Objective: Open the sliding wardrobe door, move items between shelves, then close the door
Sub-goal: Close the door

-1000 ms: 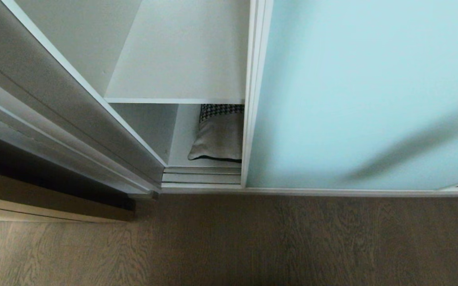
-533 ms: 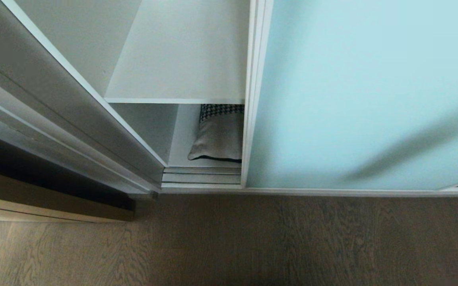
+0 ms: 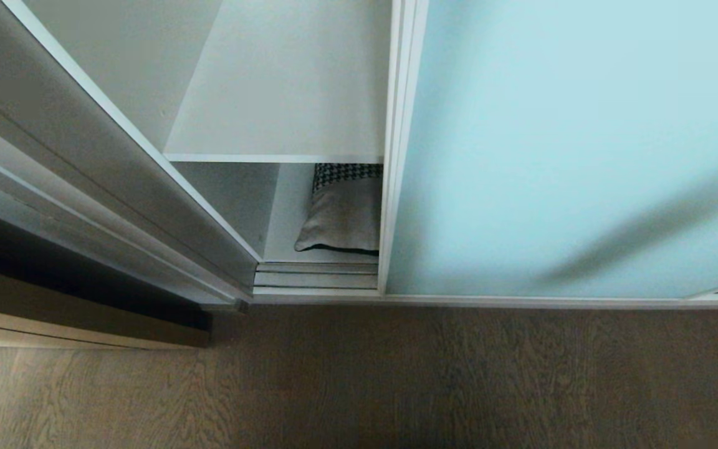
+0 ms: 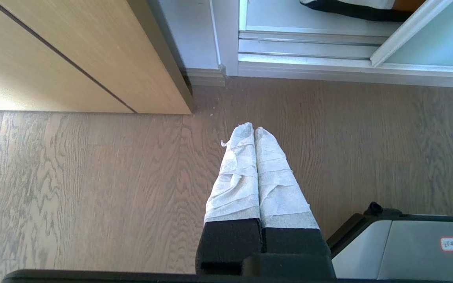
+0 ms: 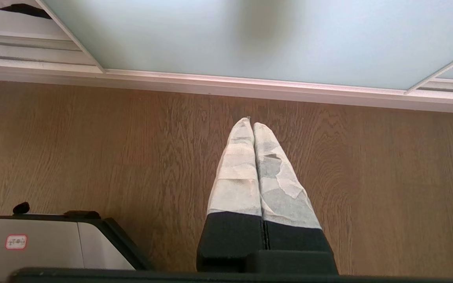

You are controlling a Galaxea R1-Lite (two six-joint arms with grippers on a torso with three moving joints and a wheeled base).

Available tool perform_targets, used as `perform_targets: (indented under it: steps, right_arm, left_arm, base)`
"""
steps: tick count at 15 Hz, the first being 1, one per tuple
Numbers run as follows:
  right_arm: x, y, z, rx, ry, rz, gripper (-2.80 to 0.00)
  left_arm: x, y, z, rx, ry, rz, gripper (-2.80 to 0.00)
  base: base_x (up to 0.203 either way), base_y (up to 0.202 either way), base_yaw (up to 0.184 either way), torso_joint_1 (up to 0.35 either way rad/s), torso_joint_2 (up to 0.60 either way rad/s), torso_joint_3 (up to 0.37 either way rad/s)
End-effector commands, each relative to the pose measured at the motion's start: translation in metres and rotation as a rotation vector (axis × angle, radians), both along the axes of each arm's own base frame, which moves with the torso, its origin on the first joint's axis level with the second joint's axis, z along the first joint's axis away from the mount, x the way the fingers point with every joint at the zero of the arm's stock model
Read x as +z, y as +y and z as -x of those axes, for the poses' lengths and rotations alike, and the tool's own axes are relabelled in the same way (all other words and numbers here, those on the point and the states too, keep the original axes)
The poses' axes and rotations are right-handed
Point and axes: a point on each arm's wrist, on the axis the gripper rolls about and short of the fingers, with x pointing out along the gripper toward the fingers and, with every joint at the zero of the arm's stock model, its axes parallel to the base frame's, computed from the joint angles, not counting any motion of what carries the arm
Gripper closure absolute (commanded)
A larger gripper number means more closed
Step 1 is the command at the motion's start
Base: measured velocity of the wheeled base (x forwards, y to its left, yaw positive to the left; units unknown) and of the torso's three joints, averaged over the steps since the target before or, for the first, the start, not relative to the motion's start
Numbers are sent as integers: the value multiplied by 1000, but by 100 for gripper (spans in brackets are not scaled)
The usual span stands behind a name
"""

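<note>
The frosted pale-blue sliding wardrobe door (image 3: 571, 149) stands part-way open, leaving a narrow gap at its left edge. Through the gap a white shelf (image 3: 284, 125) shows, and below it the cushion (image 3: 343, 215) lies on the wardrobe's bottom board, its right part hidden behind the door. Neither arm shows in the head view. My left gripper (image 4: 254, 129) hangs shut and empty over the wood floor near the wardrobe's left corner. My right gripper (image 5: 252, 122) hangs shut and empty over the floor in front of the door (image 5: 250, 39).
A tan wood panel (image 4: 73, 59) stands left of the wardrobe. The sliding track (image 3: 315, 277) runs along the wardrobe's base. The robot's base (image 4: 407, 251) shows beside each gripper. Wood floor (image 3: 396, 380) lies in front.
</note>
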Motion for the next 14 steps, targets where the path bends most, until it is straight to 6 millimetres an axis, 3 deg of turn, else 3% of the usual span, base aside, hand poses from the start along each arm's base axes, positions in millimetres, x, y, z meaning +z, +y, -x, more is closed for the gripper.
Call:
perform_targets:
  steps: [1, 8, 11, 14]
  right_arm:
    - [0, 0, 0, 1, 0, 0, 0]
    - [0, 0, 0, 1, 1, 0, 0]
    - [0, 0, 0, 1, 1, 0, 0]
    - [0, 0, 0, 1, 0, 0, 0]
  left_arm:
    - [0, 0, 0, 0, 4, -4, 0]
    - [2, 0, 0, 2, -5, -45, 0]
    - [42, 0, 11, 0, -101, -58, 0]
    - [109, 0, 10, -10, -150, -36, 0]
  base:
    - [0, 0, 0, 0, 0, 0]
    - [0, 0, 0, 0, 0, 0]
    - [0, 0, 0, 0, 0, 0]
    - [0, 0, 0, 0, 0, 0]
